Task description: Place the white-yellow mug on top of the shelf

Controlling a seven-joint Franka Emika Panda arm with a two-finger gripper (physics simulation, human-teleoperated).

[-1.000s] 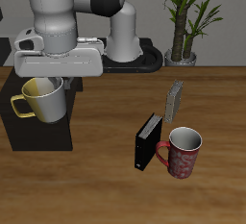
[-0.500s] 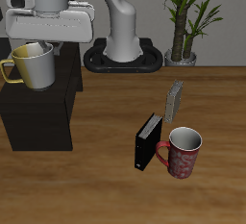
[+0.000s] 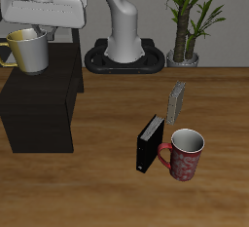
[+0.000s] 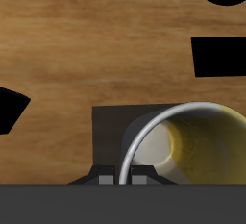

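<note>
The white-yellow mug (image 3: 30, 52), pale grey-white with a yellow handle and yellowish inside, hangs upright from my gripper (image 3: 37, 33), which is shut on its rim. It is held above the back part of the shelf (image 3: 39, 99), a large low black cabinet with a flat top. In the wrist view the mug's rim and yellowish inside (image 4: 197, 143) show close below my gripper (image 4: 123, 177), with the fingers clamped on the rim. I cannot tell the gap between the mug's base and the shelf top.
A dark red patterned mug (image 3: 185, 154) stands near the table's front, beside a small upright black box (image 3: 150, 142). A grey patterned box (image 3: 177, 101) stands farther back. A potted plant (image 3: 185, 21) and the robot's base (image 3: 126, 56) are at the table's back.
My gripper has carried the mug upward and farther back over the shelf. The other objects have not moved.
</note>
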